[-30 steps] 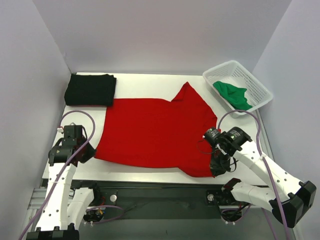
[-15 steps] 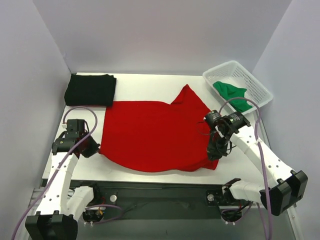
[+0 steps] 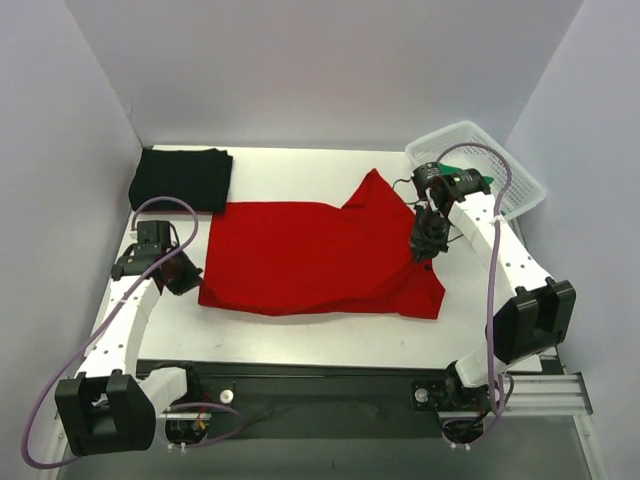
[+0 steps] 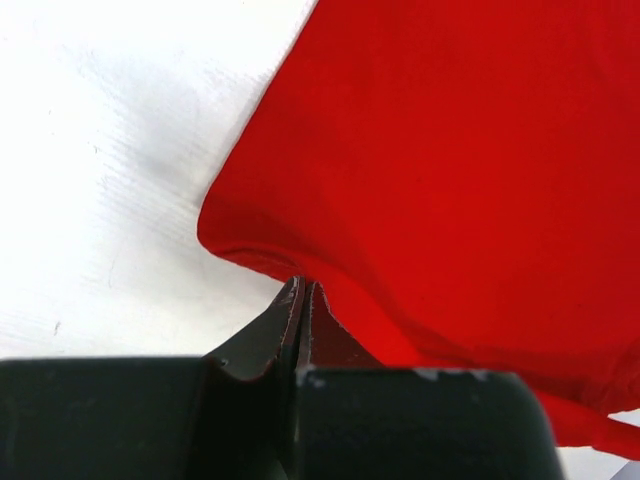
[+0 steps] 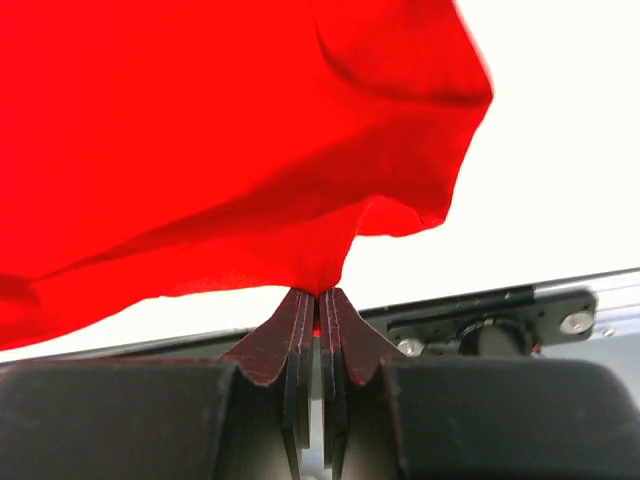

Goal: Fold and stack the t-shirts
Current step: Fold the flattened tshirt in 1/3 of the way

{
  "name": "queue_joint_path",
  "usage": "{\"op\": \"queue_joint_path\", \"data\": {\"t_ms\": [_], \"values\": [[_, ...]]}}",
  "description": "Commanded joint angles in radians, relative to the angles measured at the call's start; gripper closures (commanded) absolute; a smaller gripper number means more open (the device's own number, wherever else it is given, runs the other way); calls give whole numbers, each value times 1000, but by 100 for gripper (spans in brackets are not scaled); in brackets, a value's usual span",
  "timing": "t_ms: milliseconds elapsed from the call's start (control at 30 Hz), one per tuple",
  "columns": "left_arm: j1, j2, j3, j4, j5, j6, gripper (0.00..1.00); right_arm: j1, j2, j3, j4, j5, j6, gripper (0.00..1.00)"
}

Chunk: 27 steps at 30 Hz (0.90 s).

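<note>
Wrist views give me what the overhead cannot: the left gripper [image 4: 300, 292] has its jaws pinched tight on a fold at the left edge of the red t-shirt [image 4: 450, 170]. The right gripper [image 5: 320, 298] is clamped on a gathered peak of the same cloth, which drapes away from its tips. Only the overhead gives layout. The red t-shirt [image 3: 310, 265] lies mid-tabletop [image 3: 300, 170], with the left gripper [image 3: 184, 277] at its near left corner and the right gripper [image 3: 428, 245] over its right side. The black t-shirt [image 3: 180, 180] sits folded at far left, and the green t-shirt [image 3: 487, 180] is in the basket [image 3: 520, 190], mostly behind my right arm. Against a second ago, both grippers sit farther from the bases, the right much more so, and the near hem has drawn back from the near edge. The cloth is bright red, plain and mostly flat, with one sleeve pointing to the far side and the near right corner coming to a point.
</note>
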Motion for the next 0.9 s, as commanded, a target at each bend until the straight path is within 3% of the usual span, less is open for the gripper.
{"op": "queue_joint_path", "data": {"t_ms": [0, 333, 567, 867], "values": [[32, 26, 59, 102, 24, 34, 100, -44, 60, 113, -29, 45, -84, 100], [84, 213, 131, 191, 98, 96, 100, -81, 290, 282, -29, 56, -176, 100], [86, 394, 206, 254, 167, 145, 100, -93, 364, 309, -27, 79, -202, 100], [86, 557, 332, 260, 150, 185, 100, -105, 444, 361, -26, 88, -211, 100]]}}
